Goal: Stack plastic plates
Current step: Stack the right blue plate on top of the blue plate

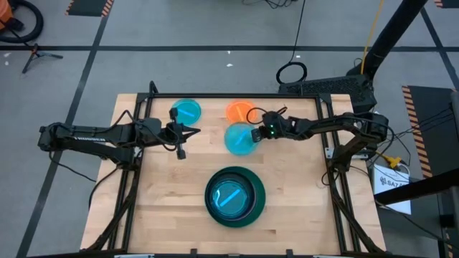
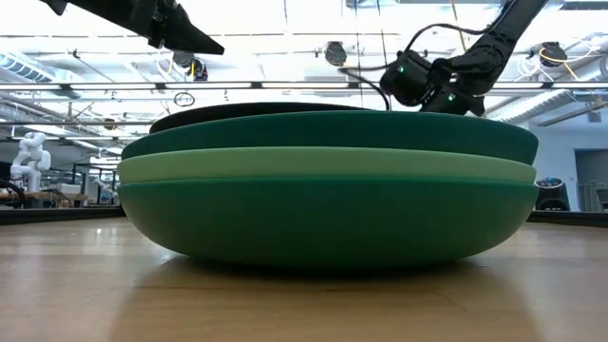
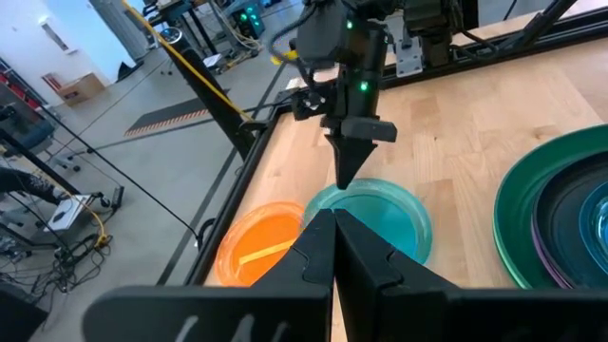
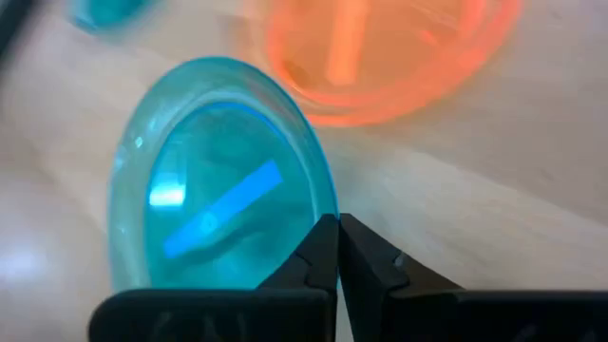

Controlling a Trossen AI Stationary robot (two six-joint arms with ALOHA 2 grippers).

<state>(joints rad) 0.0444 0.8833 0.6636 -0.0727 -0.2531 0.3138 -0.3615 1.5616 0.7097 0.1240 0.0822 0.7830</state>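
Three small plates are still off the stack (image 1: 235, 198), which sits near the front of the counter (image 1: 158, 208): big green plates at the bottom, darker ones nested inside, a cyan one on top. Behind it, toward the back edge, lie a cyan plate (image 1: 186, 111) on the left, an orange plate (image 1: 239, 111) in the middle, and a second cyan plate (image 1: 240, 139) just in front of the orange one.

That last plate is the one in hand. The right gripper (image 1: 255, 134) has its fingers pinched on the plate's rim, and the plate looks tipped up off the wood, though from here I can't say whether it has fully left the counter. The left gripper (image 1: 181, 142) hangs beside the far cyan plate with its fingers closed together and nothing between them.

I'd judge the task well along, with a pick under way. Next the right arm needs to raise the plate clear, carry it forward over the stack and set it down level and centred. A rim pinch on slick plastic could let it slip or swing.
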